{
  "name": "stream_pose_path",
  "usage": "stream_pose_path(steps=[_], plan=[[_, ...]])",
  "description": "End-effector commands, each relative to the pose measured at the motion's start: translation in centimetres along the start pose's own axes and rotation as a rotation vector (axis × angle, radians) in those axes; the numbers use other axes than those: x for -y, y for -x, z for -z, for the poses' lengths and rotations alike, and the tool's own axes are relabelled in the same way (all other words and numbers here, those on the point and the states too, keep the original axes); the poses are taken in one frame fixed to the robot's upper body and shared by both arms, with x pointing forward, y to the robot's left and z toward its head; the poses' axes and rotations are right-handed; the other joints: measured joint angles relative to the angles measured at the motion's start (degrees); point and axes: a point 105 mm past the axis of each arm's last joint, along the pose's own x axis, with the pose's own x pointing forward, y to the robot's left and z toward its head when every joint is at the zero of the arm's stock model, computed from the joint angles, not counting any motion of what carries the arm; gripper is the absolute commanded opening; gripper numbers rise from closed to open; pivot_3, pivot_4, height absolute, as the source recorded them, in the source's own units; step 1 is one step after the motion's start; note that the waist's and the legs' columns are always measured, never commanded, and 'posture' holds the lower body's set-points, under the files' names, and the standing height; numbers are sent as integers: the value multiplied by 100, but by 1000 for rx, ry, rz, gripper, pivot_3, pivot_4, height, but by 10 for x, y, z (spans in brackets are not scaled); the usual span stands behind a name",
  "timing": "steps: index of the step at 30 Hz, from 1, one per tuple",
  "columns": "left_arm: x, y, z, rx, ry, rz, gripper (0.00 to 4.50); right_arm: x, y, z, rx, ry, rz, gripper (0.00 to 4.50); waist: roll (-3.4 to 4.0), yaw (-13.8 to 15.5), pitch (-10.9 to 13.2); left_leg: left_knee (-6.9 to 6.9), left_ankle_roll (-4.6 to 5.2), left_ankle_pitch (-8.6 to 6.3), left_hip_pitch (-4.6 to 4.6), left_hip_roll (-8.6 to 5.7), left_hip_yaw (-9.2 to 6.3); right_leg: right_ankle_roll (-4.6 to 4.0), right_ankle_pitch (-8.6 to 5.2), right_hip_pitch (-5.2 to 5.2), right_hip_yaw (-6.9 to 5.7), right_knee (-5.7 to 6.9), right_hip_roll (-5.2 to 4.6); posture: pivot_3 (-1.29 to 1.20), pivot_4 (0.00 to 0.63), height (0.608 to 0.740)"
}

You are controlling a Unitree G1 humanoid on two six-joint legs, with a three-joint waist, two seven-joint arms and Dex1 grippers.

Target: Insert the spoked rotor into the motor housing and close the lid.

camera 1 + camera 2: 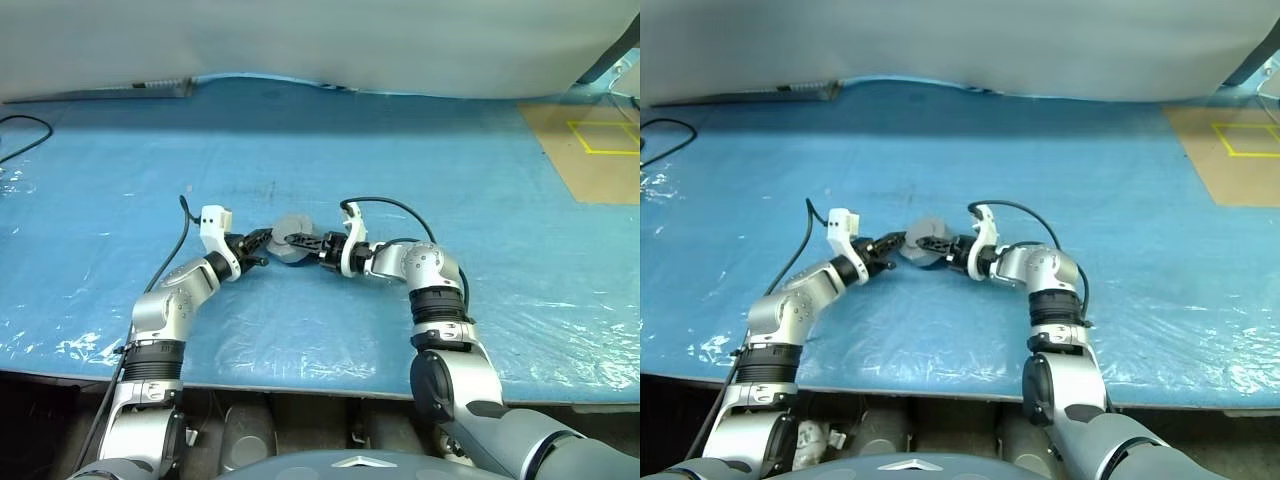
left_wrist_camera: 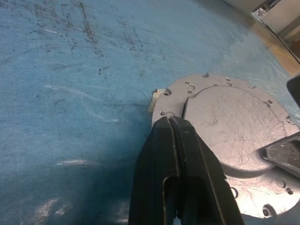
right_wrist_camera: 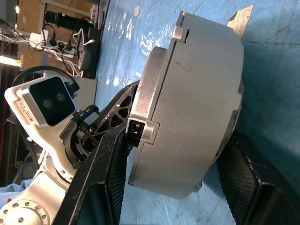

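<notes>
The left claw (image 1: 262, 243) is pressed fully together, its tips pinching the flanged edge of the housing (image 1: 291, 240), which is held just above the blue-covered bench (image 1: 420, 160) between the two arms; the right claw (image 1: 300, 240) straddles the grey drum from the other side, one finger (image 3: 246, 180) against its round wall, though whether that grip is firm is hard to tell. From the wrist views the housing shows its plain metal back and side, with a small dark socket (image 3: 134, 130) on its rim; its windings are hidden. Far off, a brown board (image 1: 590, 150) with a yellow outline lies at the bench's right corner; a black cable (image 1: 25, 130) trails at the left.
</notes>
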Motion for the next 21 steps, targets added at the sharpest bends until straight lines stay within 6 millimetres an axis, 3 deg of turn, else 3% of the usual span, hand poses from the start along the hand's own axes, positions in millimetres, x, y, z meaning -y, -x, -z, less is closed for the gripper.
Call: stream_pose_path(steps=[1, 4, 10, 21], plan=[[0, 0, 13, -49, 7, 0, 0, 14, 9, -5, 43, 21, 69, 2408, 1, 4, -1, 0, 0, 0, 0, 0, 0, 0, 0, 0, 0, 0, 0, 0, 150, 740], [-1, 0, 13, -51, 5, 0, 0, 15, 9, -7, 73, 29, 63, 2408, 3, 5, -2, 1, 0, 0, 4, 0, -1, 2, 1, 5, 0, 1, 0, 0, 150, 740], [-1, 0, 13, -52, 2, -1, 0, 21, 10, -11, 101, -12, 94, 4407, 4, 6, -3, 9, 0, 1, 19, -4, -1, 13, 8, 21, 5, 2, -4, 0, 150, 740], [-2, 0, 13, -54, -4, -1, 0, 29, 23, -11, 116, -77, 99, 4458, 4, 7, -3, -2, -1, 0, 48, -6, -2, 16, 5, 53, 4, -12, -6, 0, 150, 740]])
